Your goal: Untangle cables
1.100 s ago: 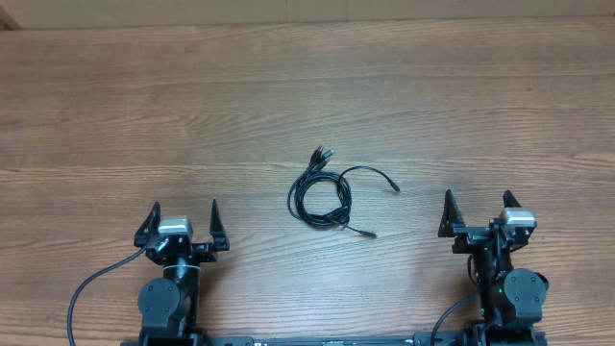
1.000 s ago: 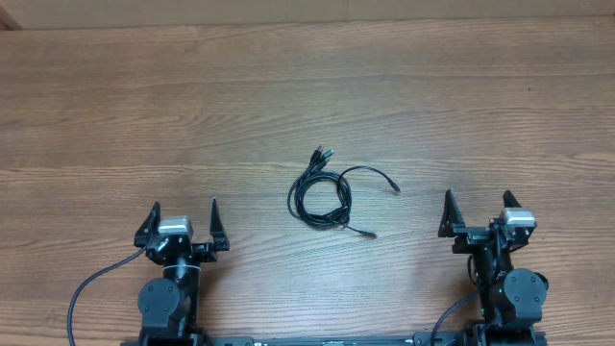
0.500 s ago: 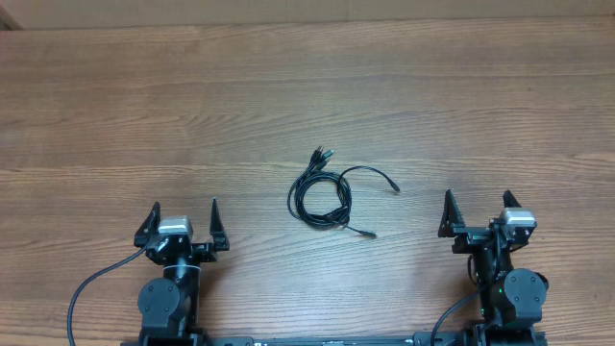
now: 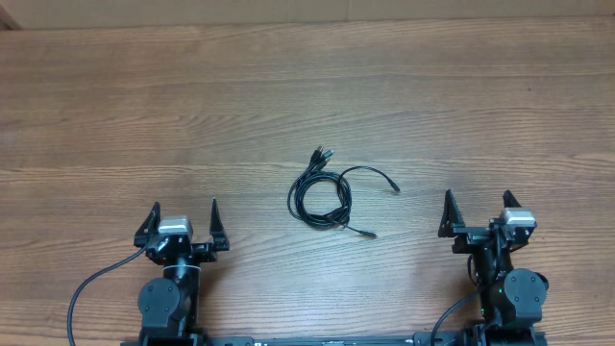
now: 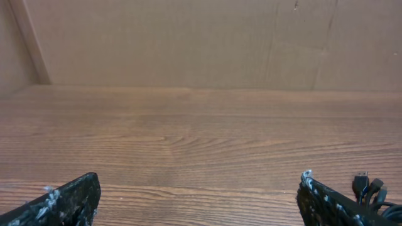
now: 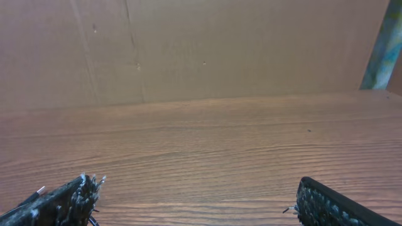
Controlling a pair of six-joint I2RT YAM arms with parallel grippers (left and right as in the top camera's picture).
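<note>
At the near left edge of the brown wood-grain table [image 4: 144, 96] sits the left black two-finger gripper [image 4: 184, 210], its jaws spread wide apart with nothing between them. A thicker black lead [image 4: 88, 286] curls out from the left gripper towards the table edge. In the left wrist view this gripper [image 5: 200, 179] shows only bare wood in its gap, one scuffed black finger [image 5: 69, 201] in each lower corner, and a plain tan wall [image 5: 188, 37] stands at the back.

Near the middle of the table, well apart from both arms, lie the thin black cables [image 4: 332, 219], wound into a small loose ring flat on the wood. A cluster of small plugs pokes out at the far side of the ring. One strand arcs away to the right and ends in a plug, and another short end trails out at the near right. The left wrist camera catches the plugs of these cables [image 5: 367, 185] just beyond its right finger.

At the near right edge the right black two-finger gripper [image 4: 478, 200] also stands with its jaws wide apart and empty. Its own view shows the gripper [image 6: 198, 182] framing bare table
</note>
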